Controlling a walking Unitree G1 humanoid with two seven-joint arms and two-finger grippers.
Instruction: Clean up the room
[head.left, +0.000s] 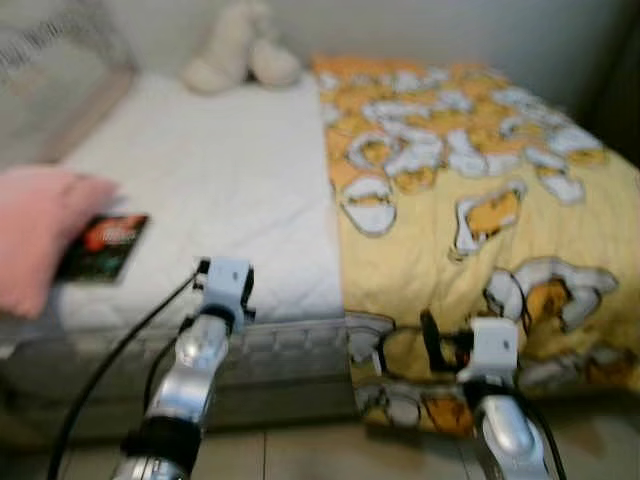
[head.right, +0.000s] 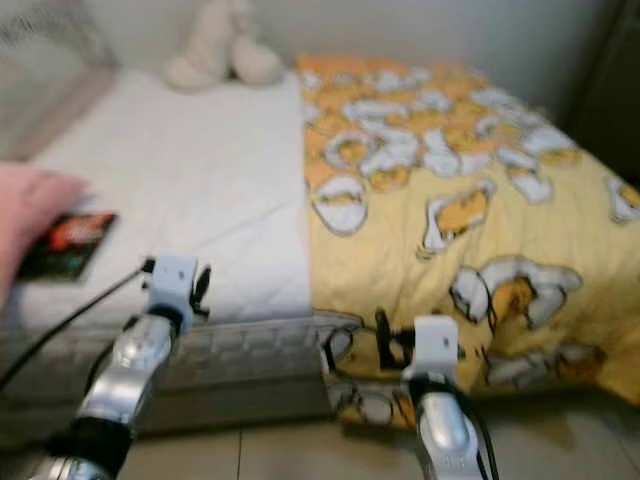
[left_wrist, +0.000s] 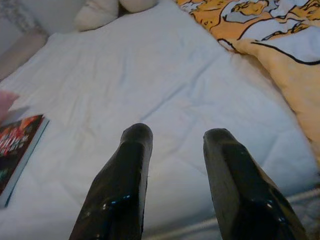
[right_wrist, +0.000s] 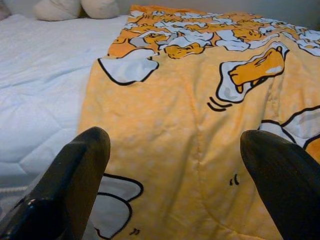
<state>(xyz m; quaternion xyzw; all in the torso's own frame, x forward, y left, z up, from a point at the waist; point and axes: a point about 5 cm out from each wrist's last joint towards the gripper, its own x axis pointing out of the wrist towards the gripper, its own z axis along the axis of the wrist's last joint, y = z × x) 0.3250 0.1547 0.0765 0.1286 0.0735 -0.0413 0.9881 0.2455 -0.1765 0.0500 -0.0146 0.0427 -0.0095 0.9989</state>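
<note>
Yellow blanket (right_wrist: 190, 135) lies just ahead of open right pincer (right_wrist: 175, 165).

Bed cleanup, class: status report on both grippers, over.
Left gripper open above the white sheet. Right gripper open over the yellow blanket. Book on the sheet beside a pink pillow.

One bed (head.left: 210, 190), one blanket (head.left: 470, 200), one book (head.left: 103, 247), one pillow (head.left: 35, 235), one plush toy (head.left: 240, 45).

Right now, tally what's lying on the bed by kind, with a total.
Yellow cartoon-print blanket: 1
Cream plush toy: 1
Dark book with red cover art: 1
Pink pillow: 1
Total: 4
</note>
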